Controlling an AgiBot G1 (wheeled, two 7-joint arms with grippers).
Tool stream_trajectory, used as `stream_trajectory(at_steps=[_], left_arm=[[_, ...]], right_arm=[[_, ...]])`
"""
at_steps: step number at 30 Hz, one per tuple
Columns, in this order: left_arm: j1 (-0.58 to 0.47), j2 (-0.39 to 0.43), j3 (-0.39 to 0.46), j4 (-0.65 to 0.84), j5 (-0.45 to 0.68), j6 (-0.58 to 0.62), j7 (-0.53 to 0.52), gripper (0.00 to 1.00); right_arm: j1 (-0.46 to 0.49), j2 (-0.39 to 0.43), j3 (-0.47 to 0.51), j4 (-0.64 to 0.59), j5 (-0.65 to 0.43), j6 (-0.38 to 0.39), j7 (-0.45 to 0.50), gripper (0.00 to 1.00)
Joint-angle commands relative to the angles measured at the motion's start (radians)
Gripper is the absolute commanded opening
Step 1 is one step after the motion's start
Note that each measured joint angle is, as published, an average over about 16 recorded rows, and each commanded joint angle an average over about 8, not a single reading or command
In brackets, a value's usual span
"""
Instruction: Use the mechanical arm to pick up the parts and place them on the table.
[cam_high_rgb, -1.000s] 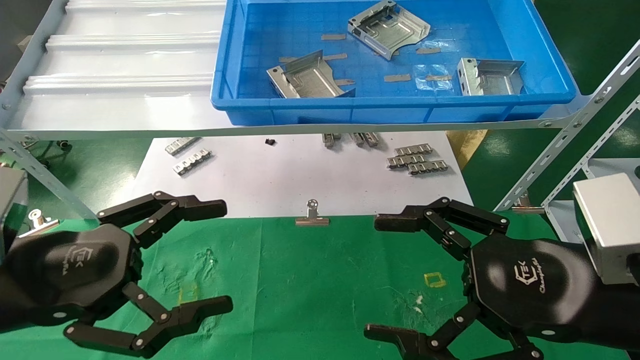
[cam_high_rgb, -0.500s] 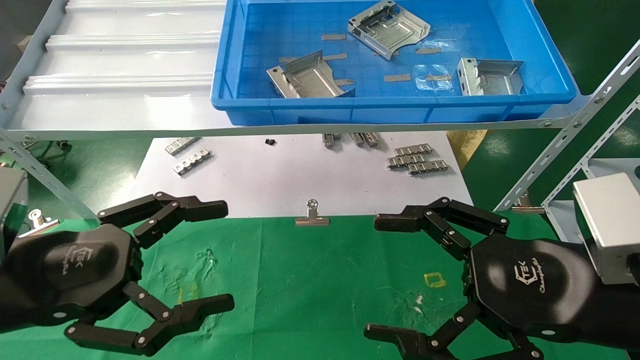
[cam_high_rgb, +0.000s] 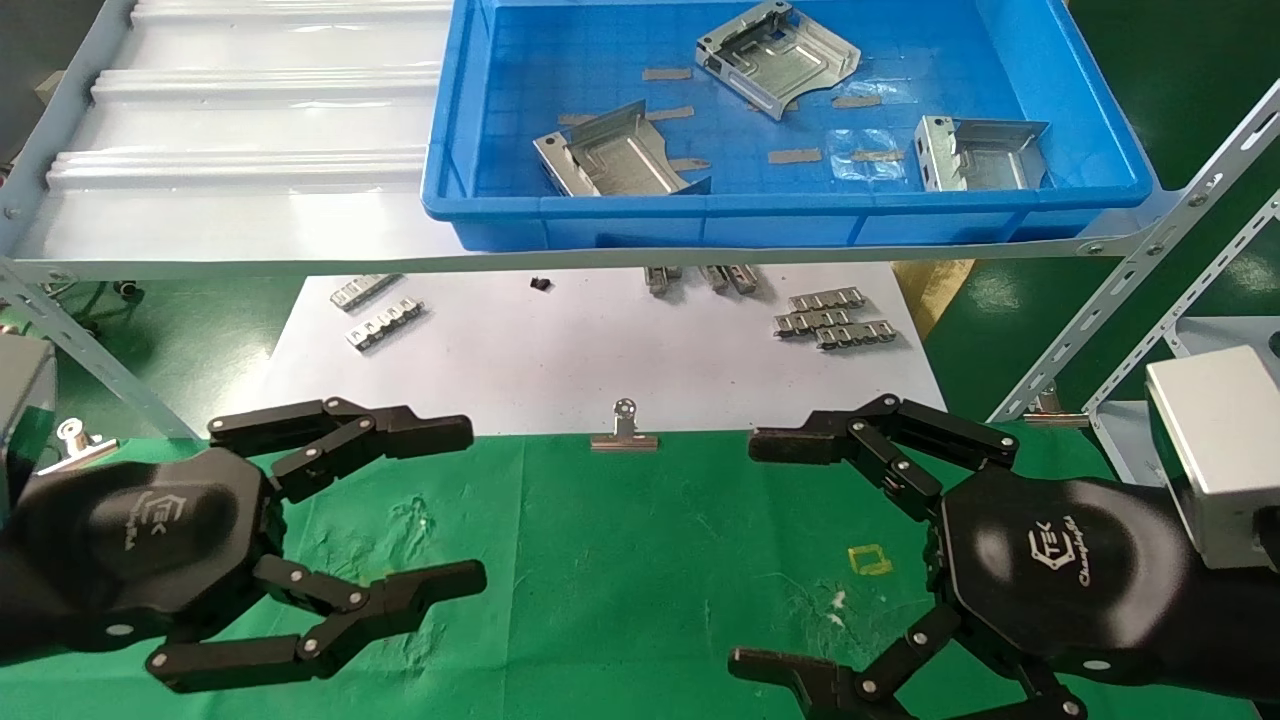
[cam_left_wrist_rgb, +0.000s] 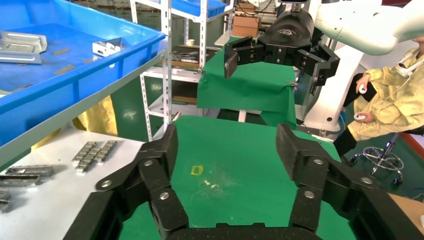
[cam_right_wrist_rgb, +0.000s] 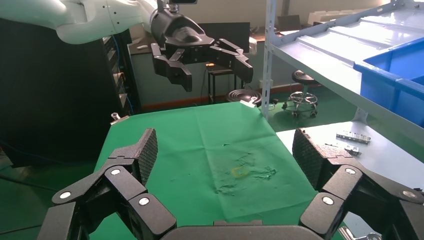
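Observation:
Three silvery parts lie in the blue bin on the shelf: one at the near left, one at the far middle, one at the near right. My left gripper, a black TEK claw, is open and empty above the green table at the left. My right gripper is open and empty above the table at the right. Each wrist view shows its own open jaws over the green cloth, left and right, and the other claw farther off.
The blue bin sits on a pale grey shelf that overhangs a white sheet. Ribbed strips and a binder clip lie on that sheet. Slanted shelf struts stand at the right.
My left gripper's fingers have drawn closer together and reach slightly farther right; it stays open. The right gripper and the parts have not moved.

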Motion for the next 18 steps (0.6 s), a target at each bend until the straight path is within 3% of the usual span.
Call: stream_trajectory(at_steps=[1,12,18], left_arm=[[0.0,0.0,0.0,0.0,0.0,0.0,0.0,0.0],[0.0,0.0,0.0,0.0,0.0,0.0,0.0,0.0],[0.0,0.0,0.0,0.0,0.0,0.0,0.0,0.0]], right_arm=[[0.0,0.0,0.0,0.0,0.0,0.0,0.0,1.0],[0.007,-0.005,-0.001,0.0,-0.006,0.007,0.001,1.0],[0.122,-0.064,-0.018,-0.041,-0.082,0.088,0.01,1.0]])
